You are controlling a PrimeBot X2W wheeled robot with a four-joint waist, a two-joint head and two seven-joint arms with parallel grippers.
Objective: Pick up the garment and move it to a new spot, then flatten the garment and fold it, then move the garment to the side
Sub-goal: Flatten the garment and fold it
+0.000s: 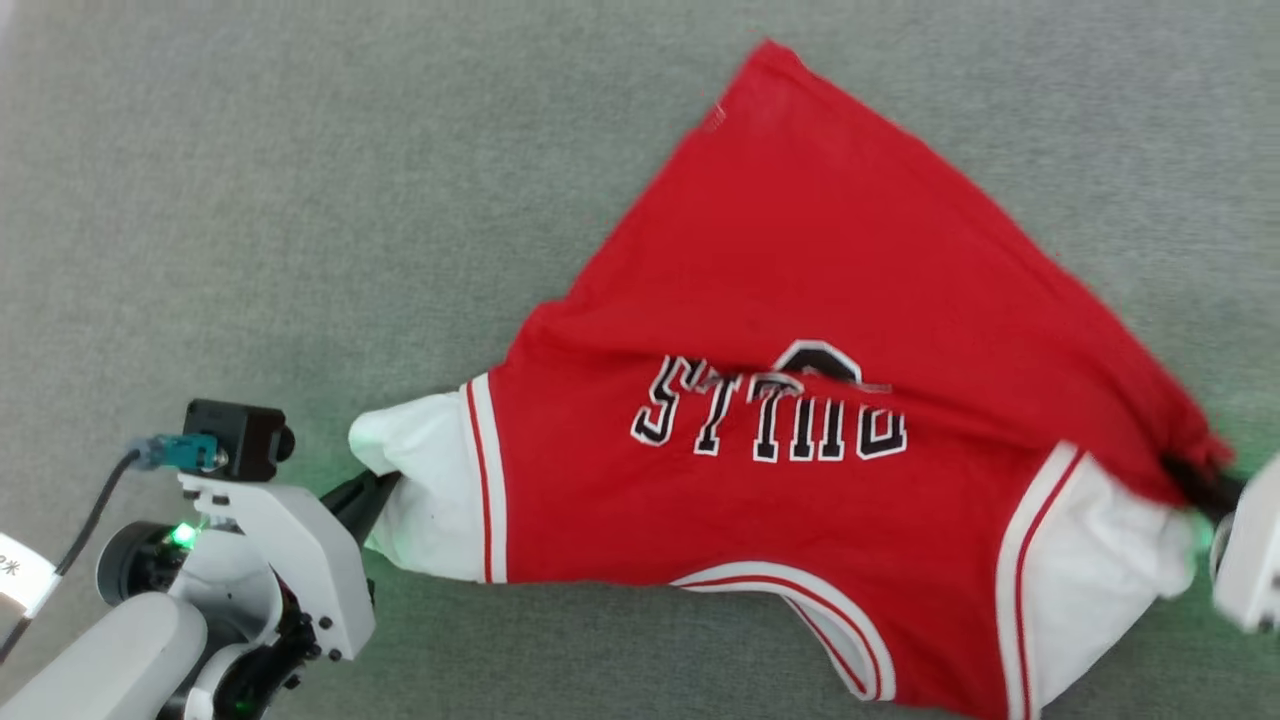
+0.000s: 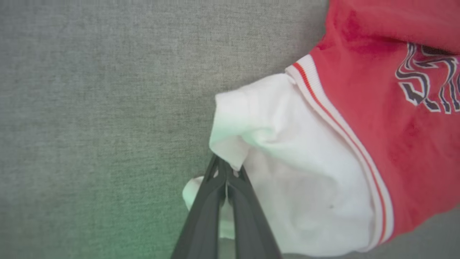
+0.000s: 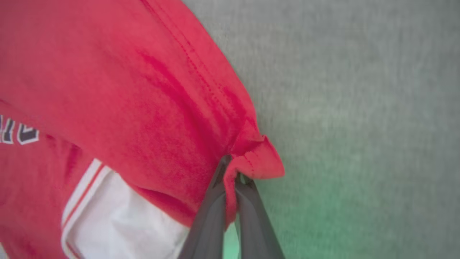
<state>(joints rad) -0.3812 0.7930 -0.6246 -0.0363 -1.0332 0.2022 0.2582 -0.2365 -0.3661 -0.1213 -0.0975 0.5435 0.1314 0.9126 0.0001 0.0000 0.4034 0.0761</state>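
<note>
Both grippers are clamped shut on the garment, which is stretched between them over a grey surface. The left gripper has its two dark fingers pressed together on the edge of a white sleeve, with a fold of white cloth caught at the tips. The right gripper pinches a bunched corner of the red hem, which is drawn over the other white sleeve just beside its fingers. From the left gripper the red body fans out toward the right one and away from both, rising to a point on the far side. Black, white-outlined lettering sits about midway between the grippers, with a crease just beyond it.
</note>
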